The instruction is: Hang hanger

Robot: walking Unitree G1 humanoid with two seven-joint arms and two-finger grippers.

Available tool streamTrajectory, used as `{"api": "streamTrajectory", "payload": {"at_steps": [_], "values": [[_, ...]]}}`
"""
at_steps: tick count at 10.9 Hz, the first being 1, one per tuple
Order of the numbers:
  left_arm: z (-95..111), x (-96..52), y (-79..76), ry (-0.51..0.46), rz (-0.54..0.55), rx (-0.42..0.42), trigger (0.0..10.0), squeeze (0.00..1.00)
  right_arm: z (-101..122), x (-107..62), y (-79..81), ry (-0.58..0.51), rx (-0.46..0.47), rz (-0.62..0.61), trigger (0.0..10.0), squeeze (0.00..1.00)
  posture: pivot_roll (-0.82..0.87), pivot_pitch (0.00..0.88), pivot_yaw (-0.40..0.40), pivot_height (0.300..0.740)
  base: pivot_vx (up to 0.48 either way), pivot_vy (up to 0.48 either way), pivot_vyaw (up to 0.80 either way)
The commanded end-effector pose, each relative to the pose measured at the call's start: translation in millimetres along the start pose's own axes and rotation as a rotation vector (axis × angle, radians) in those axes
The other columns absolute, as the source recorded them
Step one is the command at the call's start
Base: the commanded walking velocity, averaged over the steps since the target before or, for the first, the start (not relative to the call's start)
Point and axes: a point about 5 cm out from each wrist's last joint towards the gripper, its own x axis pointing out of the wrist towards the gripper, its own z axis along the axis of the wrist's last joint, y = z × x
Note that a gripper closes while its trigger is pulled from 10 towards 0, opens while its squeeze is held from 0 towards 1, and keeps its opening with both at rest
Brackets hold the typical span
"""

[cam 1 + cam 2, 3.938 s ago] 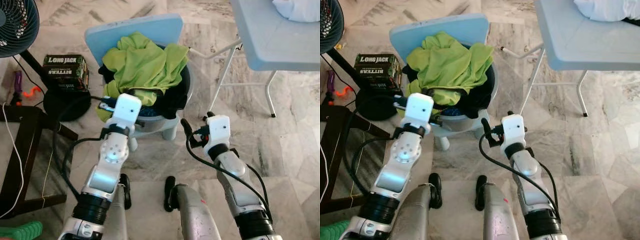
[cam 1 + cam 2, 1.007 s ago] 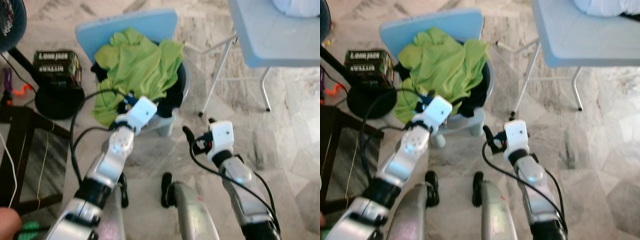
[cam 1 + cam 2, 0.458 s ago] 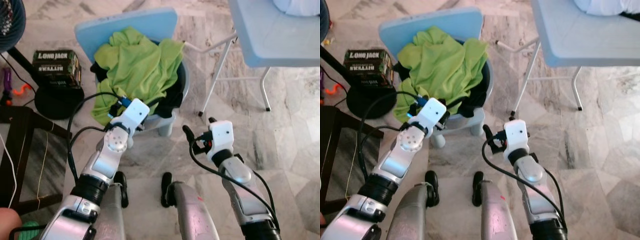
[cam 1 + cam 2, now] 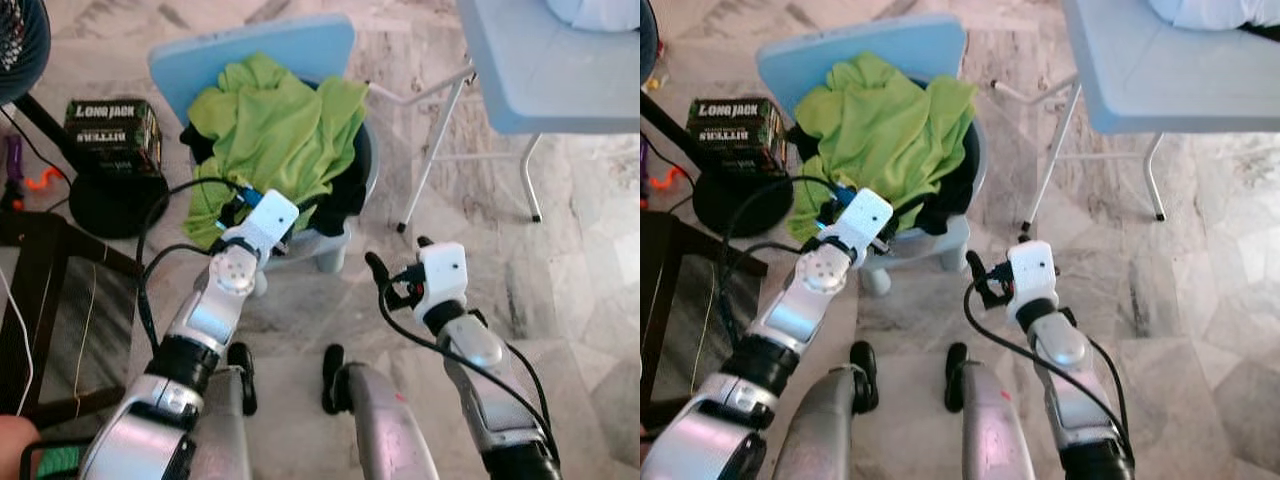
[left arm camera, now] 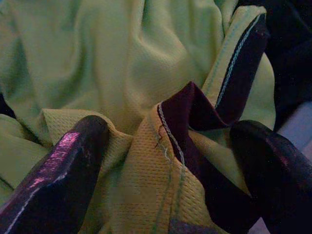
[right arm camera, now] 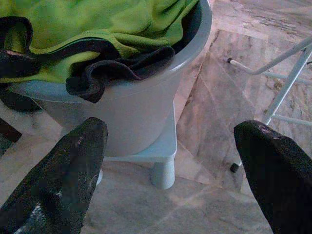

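Note:
A bright green shirt (image 4: 280,120) lies heaped over dark clothes in a grey basin (image 4: 368,165) on a light blue stool (image 4: 250,50). My left gripper (image 4: 238,205) reaches into the near side of the heap. In the left wrist view its black fingers (image 5: 63,170) stand spread, and a bunched fold of the green shirt (image 5: 146,161) with a dark hem lies between them. My right gripper (image 4: 397,252) is held open and bare above the floor, to the right of the basin. Its wrist view looks at the basin wall (image 6: 122,112).
A light blue folding table (image 4: 540,70) stands at the back right, its thin legs (image 4: 430,150) close to the basin. To the left are a Long Jack box (image 4: 112,125), a black fan base (image 4: 110,205) and a dark wooden frame (image 4: 40,300). A person's hand (image 4: 12,440) shows bottom left.
Over the last second the left wrist has shifted slightly at the basin's near rim, staying in the green cloth. The right arm has held still. The camera has moved a little.

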Motion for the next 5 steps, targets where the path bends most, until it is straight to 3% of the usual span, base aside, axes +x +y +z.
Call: {"api": "streamTrajectory", "payload": {"at_steps": [1, 2, 3, 5], "values": [[-2.0, 0.4, -5.2, 0.002, -0.010, -0.017, 10.0, 0.98, -5.8, -5.0, 0.6, 0.026, -0.004, 0.002, 10.0, 0.00, -0.05, 0.403, -0.118, 0.740, 0.000, 0.000, 0.00], [-0.5, 3.9, -7.5, 0.010, -0.022, -0.015, 10.0, 1.00, -5.9, -6.4, 1.0, 0.027, -0.004, 0.001, 10.0, 0.00, -0.06, 0.405, -0.115, 0.740, 0.000, 0.000, 0.00], [0.9, 5.2, -9.3, 0.010, -0.029, -0.013, 10.0, 0.00, -6.0, -7.2, 0.9, 0.028, -0.004, -0.001, 10.0, 0.00, -0.06, 0.406, -0.115, 0.740, 0.000, 0.000, 0.00], [6.7, 9.2, -11.8, -0.006, -0.046, 0.003, 10.0, 0.00, -6.4, -9.0, 1.2, 0.030, -0.006, -0.003, 10.0, 0.00, -0.06, 0.413, -0.106, 0.740, 0.000, 0.000, 0.00]]}}
